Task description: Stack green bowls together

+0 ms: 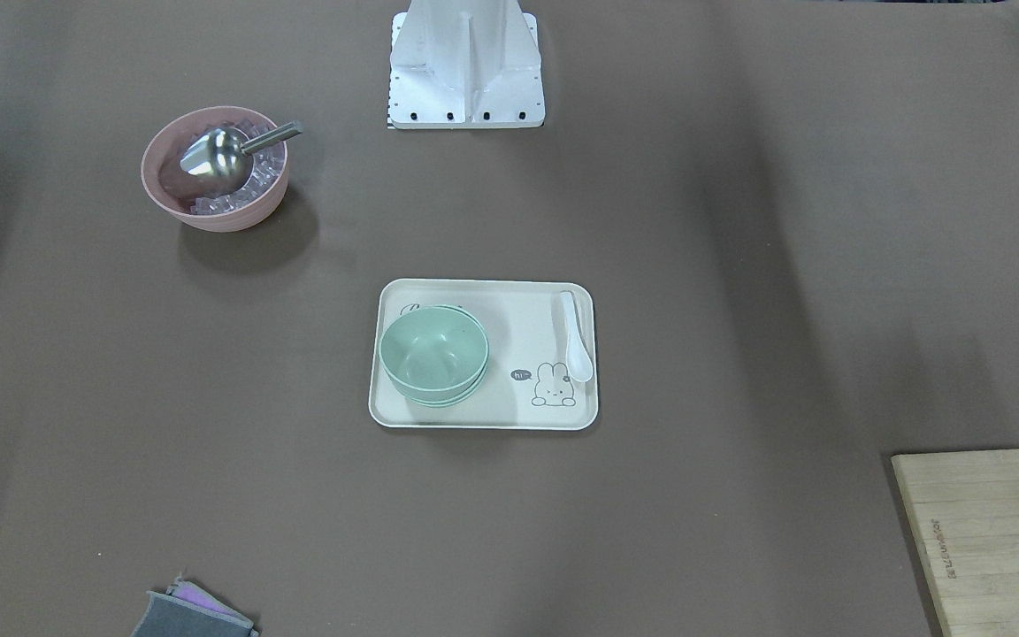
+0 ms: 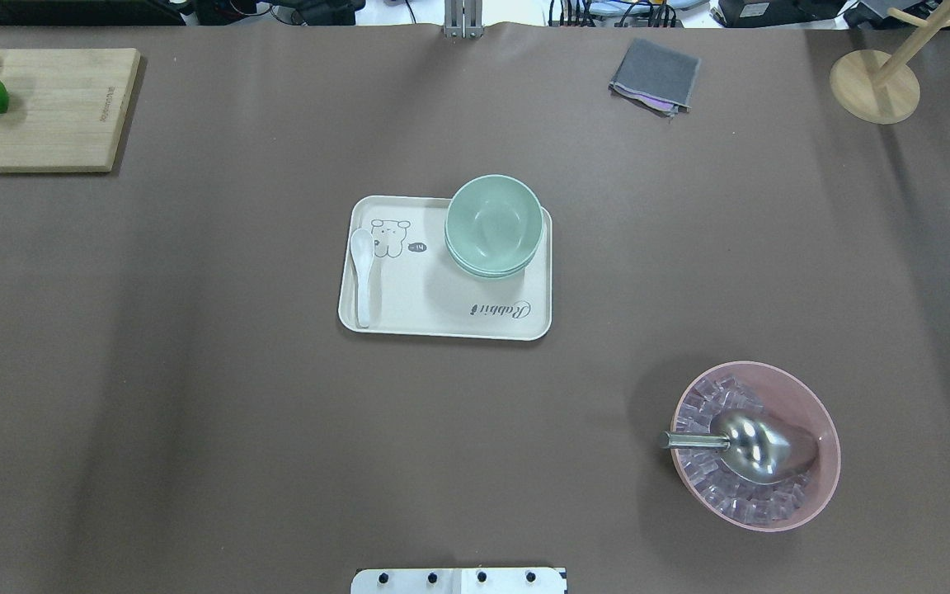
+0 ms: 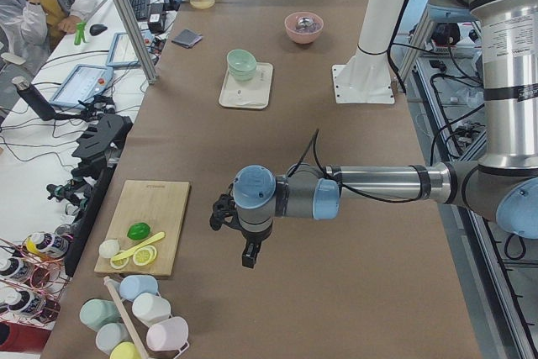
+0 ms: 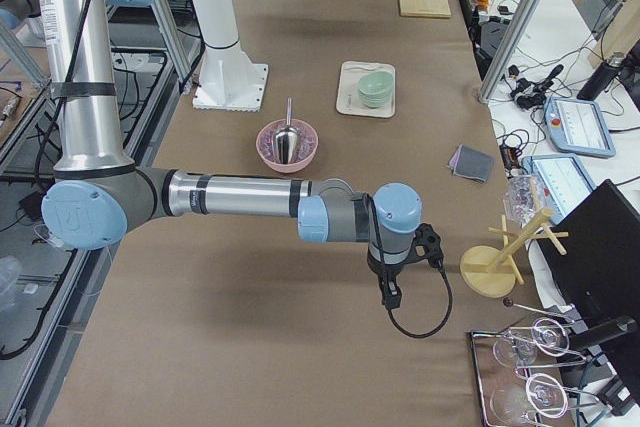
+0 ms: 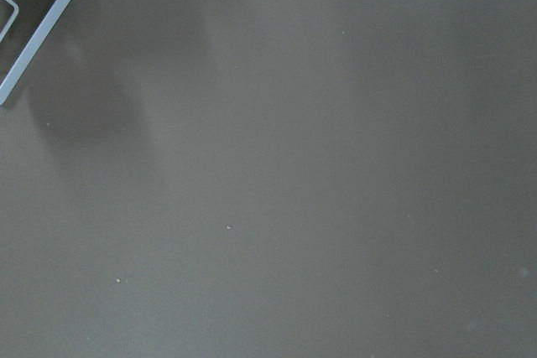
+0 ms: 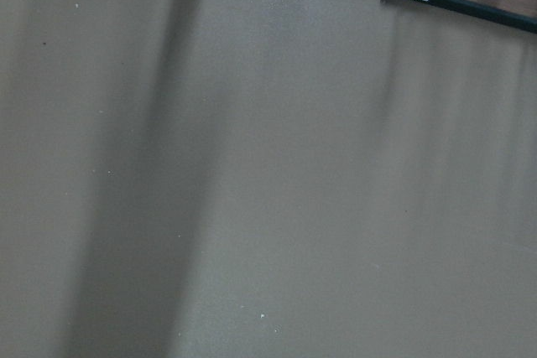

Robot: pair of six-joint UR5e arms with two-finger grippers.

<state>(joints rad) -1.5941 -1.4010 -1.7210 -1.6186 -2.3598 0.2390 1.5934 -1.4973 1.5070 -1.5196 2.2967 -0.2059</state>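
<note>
The green bowls [image 2: 494,224] are nested in one stack on the right part of a cream tray [image 2: 442,309] at the table's middle; they also show in the front view [image 1: 434,354]. My left gripper [image 3: 249,256] hangs above bare table near the left end, far from the bowls. My right gripper [image 4: 388,295] hangs above bare table near the right end. Both show only in the side views, so I cannot tell whether they are open or shut. Both wrist views show mostly brown table.
A white spoon [image 2: 362,272] lies on the tray's left side. A pink bowl [image 2: 821,487] with ice cubes and a metal scoop [image 2: 755,445] stands near right. A cutting board [image 2: 46,107] with fruit, a grey cloth [image 2: 655,74] and a wooden stand [image 2: 875,82] lie along the far edge.
</note>
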